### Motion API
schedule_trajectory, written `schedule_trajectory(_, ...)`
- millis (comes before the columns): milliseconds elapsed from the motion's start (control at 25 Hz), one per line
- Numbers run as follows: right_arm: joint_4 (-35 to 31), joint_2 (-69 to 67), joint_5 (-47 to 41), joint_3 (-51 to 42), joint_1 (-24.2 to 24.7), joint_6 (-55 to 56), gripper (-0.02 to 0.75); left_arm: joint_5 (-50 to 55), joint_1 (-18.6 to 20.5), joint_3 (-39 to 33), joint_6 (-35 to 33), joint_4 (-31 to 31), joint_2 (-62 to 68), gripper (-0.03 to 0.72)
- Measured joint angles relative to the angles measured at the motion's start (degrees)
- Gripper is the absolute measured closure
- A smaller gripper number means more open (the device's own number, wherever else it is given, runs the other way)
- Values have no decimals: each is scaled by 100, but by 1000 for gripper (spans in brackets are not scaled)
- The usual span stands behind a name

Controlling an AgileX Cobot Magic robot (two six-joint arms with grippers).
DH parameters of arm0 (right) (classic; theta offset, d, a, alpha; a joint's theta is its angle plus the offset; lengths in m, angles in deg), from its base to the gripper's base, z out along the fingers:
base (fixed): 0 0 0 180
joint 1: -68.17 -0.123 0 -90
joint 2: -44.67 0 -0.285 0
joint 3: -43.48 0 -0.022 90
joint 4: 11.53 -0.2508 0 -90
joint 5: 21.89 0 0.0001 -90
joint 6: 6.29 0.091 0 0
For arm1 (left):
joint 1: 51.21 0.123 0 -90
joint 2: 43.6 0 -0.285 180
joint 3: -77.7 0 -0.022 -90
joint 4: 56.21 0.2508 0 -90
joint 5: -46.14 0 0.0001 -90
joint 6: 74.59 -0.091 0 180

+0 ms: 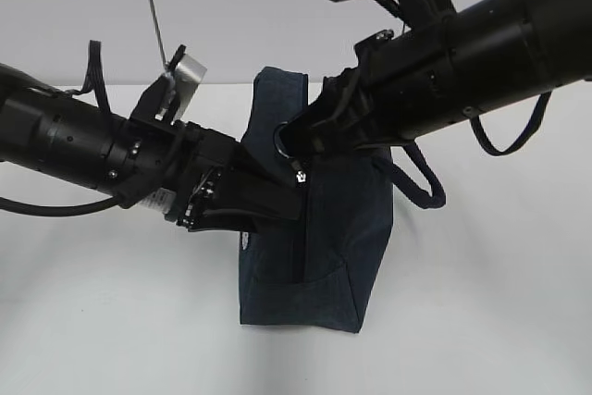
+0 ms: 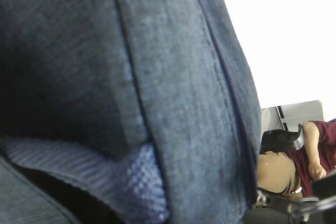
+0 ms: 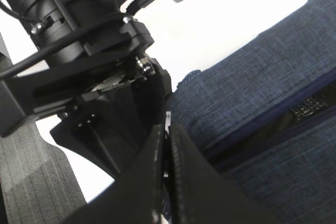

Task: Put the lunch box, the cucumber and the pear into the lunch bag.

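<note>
Lunch bag (image 1: 319,256) stands on the white tabletop (image 1: 490,302); left gripper (image 1: 277,193) is part open at its side fabric, right gripper (image 3: 167,145) is clenched at the zipper (image 1: 302,228).

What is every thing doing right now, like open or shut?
Dark navy fabric lunch bag: standing upright on the white table.
Bag's zipper: partly open, a dark gap shows.
Navy loop handle: hanging loose at the bag's side.
Left gripper: against the bag's side; grip cannot be told.
Right gripper: shut at the bag's top, a thin pale bit between its tips.
</note>
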Motion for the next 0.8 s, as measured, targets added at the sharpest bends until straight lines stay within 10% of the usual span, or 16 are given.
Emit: schedule_trajectory(800, -1062, -771, -1519, 535, 1116, -221, 732, -272, 6, 0, 0, 112, 0, 697)
